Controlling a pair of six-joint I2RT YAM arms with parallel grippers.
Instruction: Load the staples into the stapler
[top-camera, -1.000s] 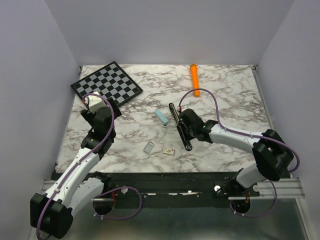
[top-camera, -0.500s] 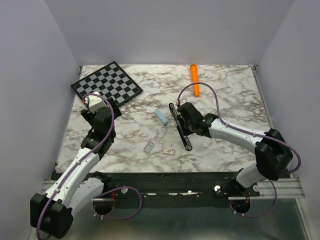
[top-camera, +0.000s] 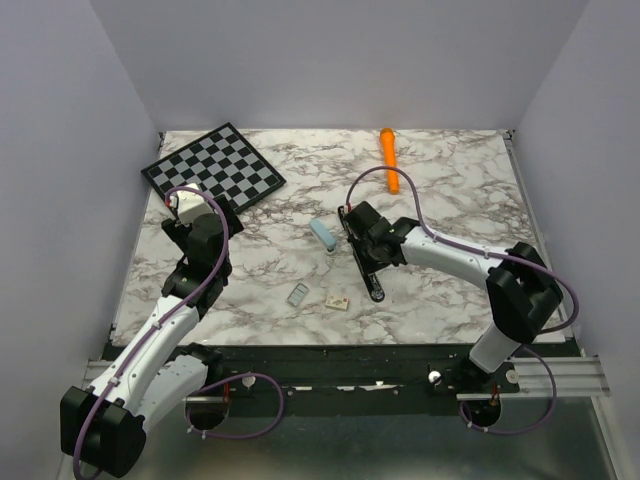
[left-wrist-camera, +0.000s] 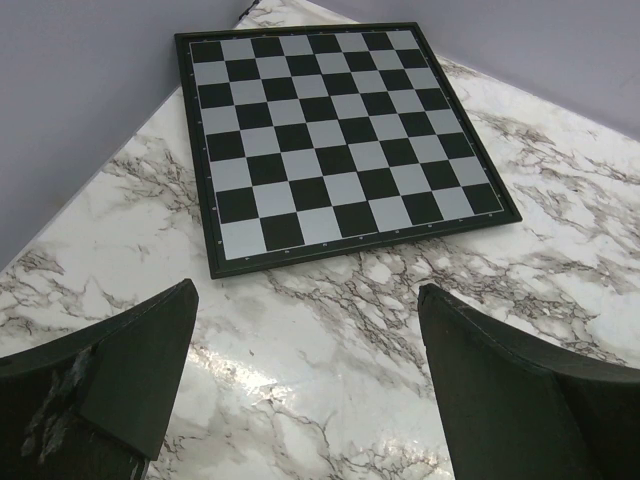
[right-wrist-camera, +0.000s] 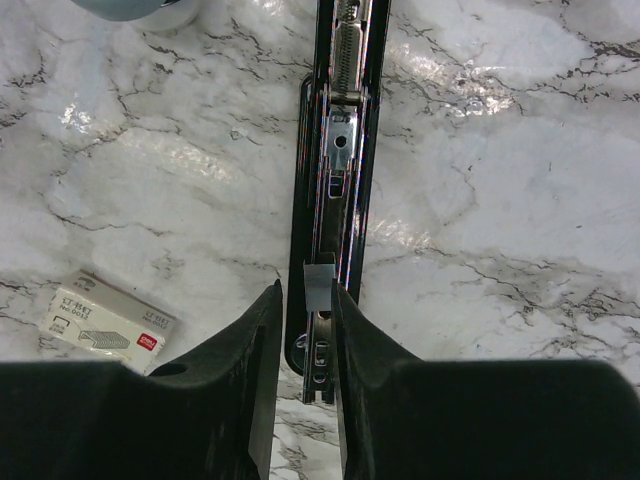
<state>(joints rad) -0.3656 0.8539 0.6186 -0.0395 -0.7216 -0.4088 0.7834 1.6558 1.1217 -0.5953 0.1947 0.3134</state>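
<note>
The stapler (top-camera: 366, 270) lies open on the marble at mid-table, and its metal magazine channel (right-wrist-camera: 335, 170) runs up the right wrist view. My right gripper (right-wrist-camera: 305, 290) is over the stapler's middle in the top view (top-camera: 356, 232). Its fingers stand narrowly apart, astride the channel. The staples (right-wrist-camera: 318, 283), a small silvery block, sit between them in line with the channel and against the right finger (right-wrist-camera: 345, 320). My left gripper (left-wrist-camera: 305, 370) is open and empty above bare marble, just short of the chessboard (left-wrist-camera: 330, 130).
A pale blue little box (top-camera: 321, 235) lies left of the stapler's far end. A small grey framed rectangle (top-camera: 298, 294) and a tiny white printed piece (top-camera: 337, 300) lie near the front; the white piece also shows in the right wrist view (right-wrist-camera: 100, 325). An orange marker (top-camera: 389, 158) lies at the back.
My right gripper has slid along the stapler toward its far end, and the forearm has swung left. The left arm and the loose objects have not moved.
</note>
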